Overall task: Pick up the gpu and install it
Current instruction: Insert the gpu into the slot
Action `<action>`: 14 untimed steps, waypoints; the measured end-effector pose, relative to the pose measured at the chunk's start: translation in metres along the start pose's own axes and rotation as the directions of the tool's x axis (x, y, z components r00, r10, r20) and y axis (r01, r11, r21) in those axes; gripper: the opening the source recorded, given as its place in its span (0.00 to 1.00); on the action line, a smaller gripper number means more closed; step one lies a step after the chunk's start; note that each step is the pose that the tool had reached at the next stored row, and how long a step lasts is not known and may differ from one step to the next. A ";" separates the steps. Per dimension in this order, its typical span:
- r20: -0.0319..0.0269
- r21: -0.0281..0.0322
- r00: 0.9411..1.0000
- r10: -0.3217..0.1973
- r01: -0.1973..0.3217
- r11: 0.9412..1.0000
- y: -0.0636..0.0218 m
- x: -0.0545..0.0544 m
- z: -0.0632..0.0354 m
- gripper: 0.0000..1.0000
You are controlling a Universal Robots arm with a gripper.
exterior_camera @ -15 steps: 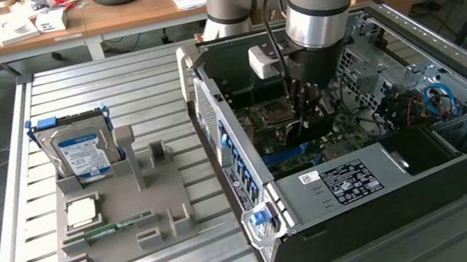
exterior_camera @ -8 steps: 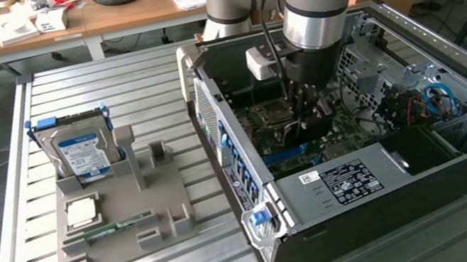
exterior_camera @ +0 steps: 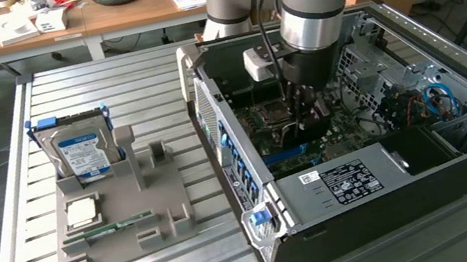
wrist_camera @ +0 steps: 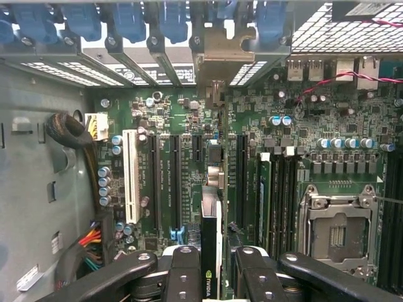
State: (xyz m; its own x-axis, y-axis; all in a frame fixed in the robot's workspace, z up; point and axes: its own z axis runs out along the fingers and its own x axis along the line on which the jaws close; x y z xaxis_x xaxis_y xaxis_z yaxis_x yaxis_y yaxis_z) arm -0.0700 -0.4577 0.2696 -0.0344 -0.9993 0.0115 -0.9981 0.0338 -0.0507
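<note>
- Gripper [wrist_camera: 217, 267] is clamped on the gpu [wrist_camera: 210, 248]; in the wrist view the black fingers [wrist_camera: 186, 270] press on either side of the card, which is seen edge-on and upright
- Gpu is inside the open PC case [exterior_camera: 348, 183], standing over the motherboard [wrist_camera: 189, 119] among the long black expansion slots, with black slots between it and the white slot [wrist_camera: 131, 176]
- The card's far end reaches toward the rear slot openings w/ blue latches [wrist_camera: 126, 19], where a pale metal bracket [wrist_camera: 220, 56] stands against the case's back wall
- Can't tell whether the card's edge is fully down in a slot
- CPU socket [wrist_camera: 337, 233] lies open on the board to one side of the card, w/ memory slots between them
- Exterior view: arm comes down from top centre of frame, gripper [exterior_camera: 305, 114] deep in the case at centre-right, approx over the middle of the board
- Blue cables [exterior_camera: 440, 98] loop in the case toward the exterior view's right
- Grey holder tray [exterior_camera: 121, 230] sits on the slatted table [exterior_camera: 109, 81] at the exterior view's left, well apart from the gripper
- On the tray: hard drive [exterior_camera: 84, 154] w/ blue label stands upright at the back, a square chip [exterior_camera: 83, 211] lies flat in front of it, and a narrow green memory stick [exterior_camera: 121, 226] lies near the front edge
</note>
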 end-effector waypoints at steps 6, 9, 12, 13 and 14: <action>-0.001 0.000 1.000 0.000 0.000 1.000 0.0019 0.000 0.0004 0.26; -0.001 0.000 1.000 0.000 0.000 1.000 0.0027 0.000 0.0009 0.26; -0.002 0.000 1.000 0.001 -0.001 1.000 0.0038 0.000 0.0014 0.26; -0.002 0.000 1.000 0.001 -0.001 1.000 0.0040 0.000 0.0015 0.26; -0.001 0.000 1.000 0.001 -0.001 1.000 0.0040 0.000 0.0018 0.26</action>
State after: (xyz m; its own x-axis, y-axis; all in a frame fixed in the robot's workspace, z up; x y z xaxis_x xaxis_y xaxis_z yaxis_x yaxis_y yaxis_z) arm -0.0739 -0.4573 0.2677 -0.0357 -0.9993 0.0129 -0.9981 0.0350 -0.0507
